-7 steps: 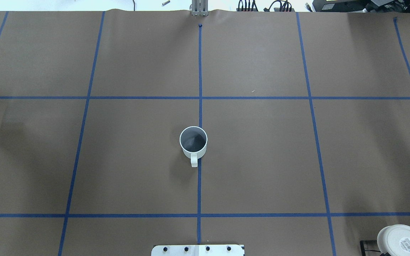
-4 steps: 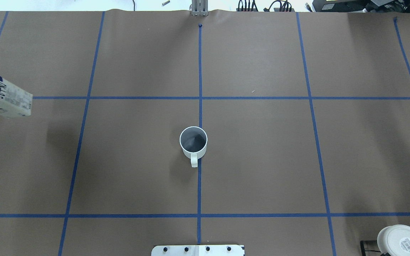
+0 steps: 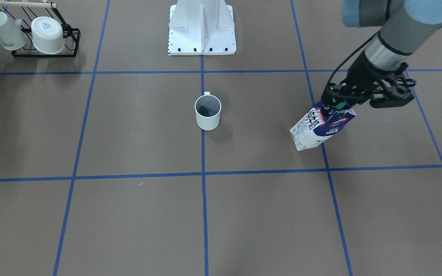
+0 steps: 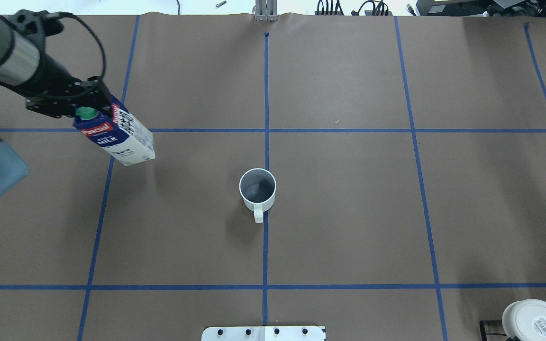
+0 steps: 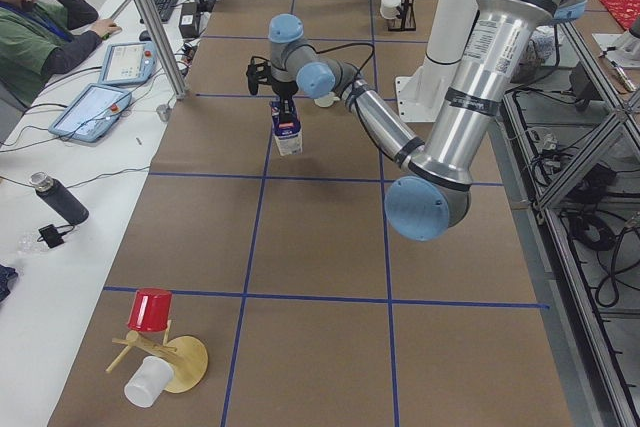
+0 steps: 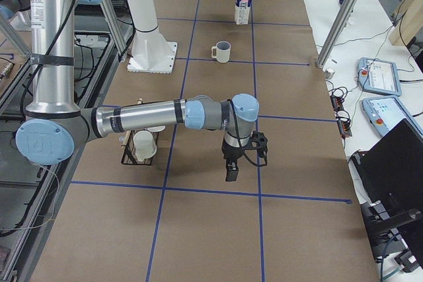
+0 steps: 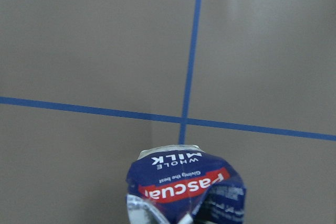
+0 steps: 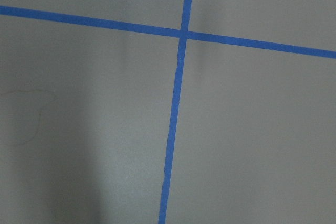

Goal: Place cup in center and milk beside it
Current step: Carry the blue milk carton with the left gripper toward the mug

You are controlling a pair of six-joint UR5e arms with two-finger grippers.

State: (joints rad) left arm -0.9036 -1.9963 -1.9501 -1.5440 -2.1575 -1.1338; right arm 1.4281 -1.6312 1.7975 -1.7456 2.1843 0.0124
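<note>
Left gripper (image 4: 88, 110) clamps the navy-and-white, green-capped milk (image 4: 121, 137) by its crumpled top; right gripper (image 6: 230, 174): empty; cannot tell whether open or closed.

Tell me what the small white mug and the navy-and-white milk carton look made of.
White mug: likely glazed ceramic or hard plastic; smooth, rigid wall, matte grey inside. Navy-and-white milk carton: coated paperboard, slightly glossy print; its top is creased in the left wrist view.

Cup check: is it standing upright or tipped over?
Upright. The cup stands on its base on the blue tape line, open mouth facing up, dark inside visible from overhead.
</note>
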